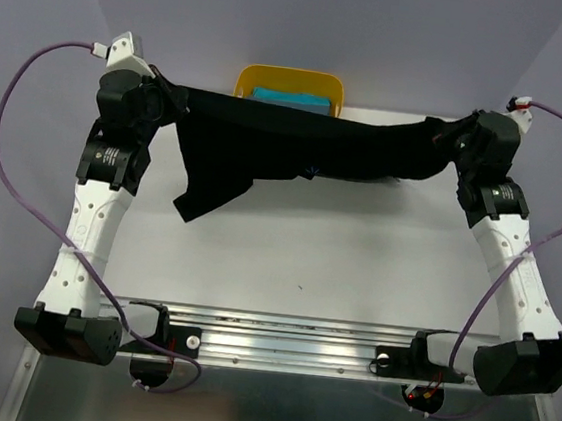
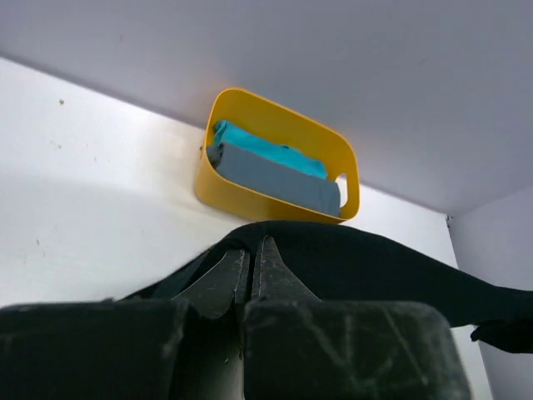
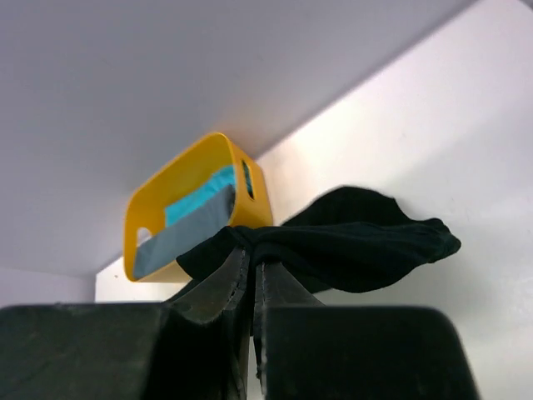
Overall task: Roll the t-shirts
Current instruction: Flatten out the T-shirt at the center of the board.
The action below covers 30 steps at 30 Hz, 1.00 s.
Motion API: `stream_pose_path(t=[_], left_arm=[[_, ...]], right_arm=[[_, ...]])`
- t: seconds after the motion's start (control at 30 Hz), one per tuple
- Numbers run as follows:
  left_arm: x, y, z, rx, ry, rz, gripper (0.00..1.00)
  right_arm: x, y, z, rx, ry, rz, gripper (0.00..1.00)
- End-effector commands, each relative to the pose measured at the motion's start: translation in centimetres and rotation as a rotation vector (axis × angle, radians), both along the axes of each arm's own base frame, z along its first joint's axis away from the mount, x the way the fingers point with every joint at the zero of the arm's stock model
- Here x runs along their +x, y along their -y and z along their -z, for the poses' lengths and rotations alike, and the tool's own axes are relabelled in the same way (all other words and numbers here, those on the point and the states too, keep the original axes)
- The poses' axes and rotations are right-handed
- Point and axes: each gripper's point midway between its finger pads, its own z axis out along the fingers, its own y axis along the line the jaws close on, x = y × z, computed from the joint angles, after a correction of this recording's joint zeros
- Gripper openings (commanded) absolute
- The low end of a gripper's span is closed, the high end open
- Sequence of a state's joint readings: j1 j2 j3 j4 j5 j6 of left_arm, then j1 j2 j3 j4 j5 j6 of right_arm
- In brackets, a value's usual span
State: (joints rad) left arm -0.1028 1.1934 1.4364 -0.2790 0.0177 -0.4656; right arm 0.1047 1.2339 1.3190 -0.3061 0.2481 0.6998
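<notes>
Top external, black t-shirt (image 1: 308,143) hung between left pincer (image 2: 251,247), right pincer (image 3: 251,255); each clamped on an edge

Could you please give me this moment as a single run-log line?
left gripper: shut on black t-shirt | right gripper: shut on black t-shirt | black t-shirt: stretched between both | teal t-shirt: in yellow tub

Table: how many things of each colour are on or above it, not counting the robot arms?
Yellow: 1, the yellow tub.
Black: 1, the black t-shirt, held stretched out.
Teal: 1, the teal cloth folded in the tub.
Grey: 1, the grey cloth folded beside it.
Total: 4.
</notes>
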Motion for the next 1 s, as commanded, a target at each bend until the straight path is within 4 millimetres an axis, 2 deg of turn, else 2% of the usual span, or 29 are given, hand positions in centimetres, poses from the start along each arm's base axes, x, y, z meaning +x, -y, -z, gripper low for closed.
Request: stream_pose_path(t=[0.0, 0.03, 0.07, 0.1, 0.13, 0.17, 0.27, 0.3, 0.33, 0.4, 0.43, 0.5, 0.53, 0.63, 0.73, 0.97], left_arm=[[-2.9, 0.1, -8.9, 0.056, 0.249, 0.045, 0.00], [-3.4, 0.1, -10.0, 0.054, 0.268, 0.047, 0.00], [-4.2, 0.1, -11.7, 0.053, 0.303, 0.049, 0.00], [-4.6, 0.1, -12.5, 0.049, 0.323, 0.051, 0.00], [-5.9, 0.0, -14.2, 0.039, 0.367, 0.050, 0.00], [-6.6, 0.0, -15.5, 0.029, 0.415, 0.050, 0.00], [-9.9, -0.1, -19.1, 0.011, 0.540, 0.061, 0.00], [-10.6, 0.0, -19.8, 0.010, 0.557, 0.066, 0.00], [-11.8, -0.1, -21.3, 0.006, 0.589, 0.070, 0.00], [-13.1, -0.1, -22.7, 0.002, 0.626, 0.074, 0.00], [-14.5, -0.3, -24.1, 0.000, 0.662, 0.072, 0.00], [-15.9, -0.5, -25.4, -0.006, 0.697, 0.068, 0.00], [-17.3, -0.8, -26.5, -0.012, 0.732, 0.055, 0.00], [-19.6, -1.4, -28.1, -0.020, 0.788, 0.032, 0.00], [-23.1, -2.4, -30.2, -0.032, 0.872, -0.005, 0.00], [-26.9, -3.8, -32.7, -0.041, 0.962, -0.069, 0.00]], right_arm=[[-2.9, 0.4, -9.6, -0.058, 0.227, -0.026, 0.01], [-3.6, 0.5, -10.8, -0.065, 0.255, -0.026, 0.01], [-5.0, 0.7, -13.2, -0.083, 0.314, -0.026, 0.01], [-5.8, 0.8, -14.4, -0.094, 0.343, -0.024, 0.01], [-6.7, 1.0, -15.7, -0.123, 0.372, -0.023, 0.01], [-8.4, 1.2, -18.1, -0.137, 0.432, -0.024, 0.01], [-10.9, 1.3, -21.3, -0.183, 0.514, -0.029, 0.01], [-12.5, 1.3, -23.3, -0.190, 0.567, -0.036, 0.01], [-13.4, 1.2, -24.2, -0.200, 0.593, -0.041, 0.01], [-15.0, 1.0, -26.1, -0.206, 0.646, -0.058, 0.01], [-16.6, 1.0, -27.7, -0.208, 0.693, -0.059, 0.01], [-17.9, 0.7, -29.2, -0.215, 0.737, -0.077, 0.01], [-19.4, 0.7, -30.5, -0.216, 0.778, -0.079, 0.01], [-21.5, 0.6, -32.0, -0.219, 0.830, -0.087, 0.01], [-24.2, 0.8, -33.1, -0.220, 0.883, -0.089, 0.01], [-28.1, 1.5, -34.1, -0.205, 0.931, -0.062, 0.01]])
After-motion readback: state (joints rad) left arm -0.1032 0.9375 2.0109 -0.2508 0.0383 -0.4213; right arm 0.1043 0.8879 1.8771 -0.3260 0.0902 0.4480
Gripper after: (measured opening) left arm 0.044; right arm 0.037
